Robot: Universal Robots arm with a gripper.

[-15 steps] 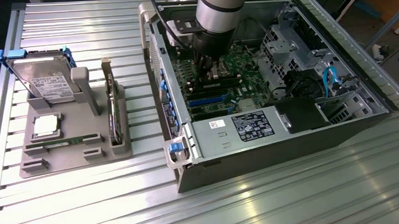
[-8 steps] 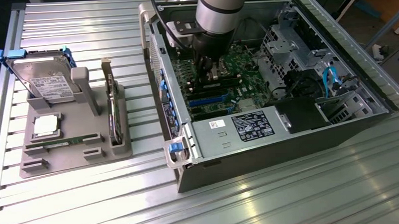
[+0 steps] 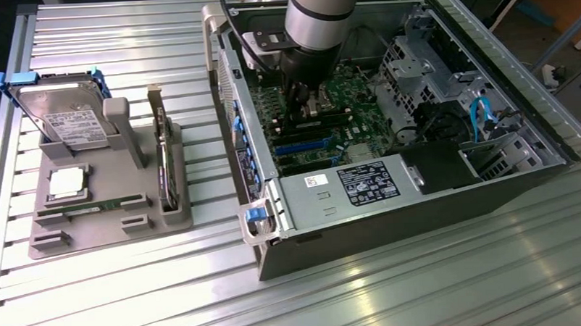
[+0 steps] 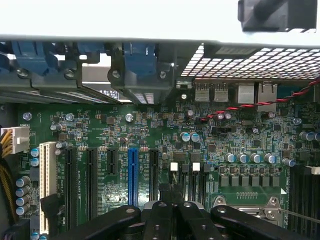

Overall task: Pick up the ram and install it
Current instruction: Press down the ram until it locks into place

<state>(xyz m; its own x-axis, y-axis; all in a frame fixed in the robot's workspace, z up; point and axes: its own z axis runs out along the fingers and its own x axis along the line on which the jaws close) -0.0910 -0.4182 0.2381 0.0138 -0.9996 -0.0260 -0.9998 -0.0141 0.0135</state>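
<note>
The ram (image 3: 80, 208), a thin green stick, lies along the rear of the two long slots of the grey holder (image 3: 109, 229) at the exterior view's left. My gripper (image 3: 311, 108) is far from it, reaching down inside the open computer case (image 3: 266, 243) over the green motherboard (image 3: 353, 143). In the wrist view the black fingers (image 4: 160, 215) are pressed together, so the gripper (image 4: 172, 200) is shut. It hovers just above the dark memory slots (image 4: 185, 177) with white latches. I cannot make out anything held between the fingers.
The holder also carries a hard drive (image 3: 66, 116), a silver processor chip (image 3: 67, 183) and a dark expansion card (image 3: 165, 160) standing on edge. Inside the case are expansion slots, one of them blue (image 4: 133, 175), a power supply (image 3: 369, 183) and blue cables (image 3: 479, 116).
</note>
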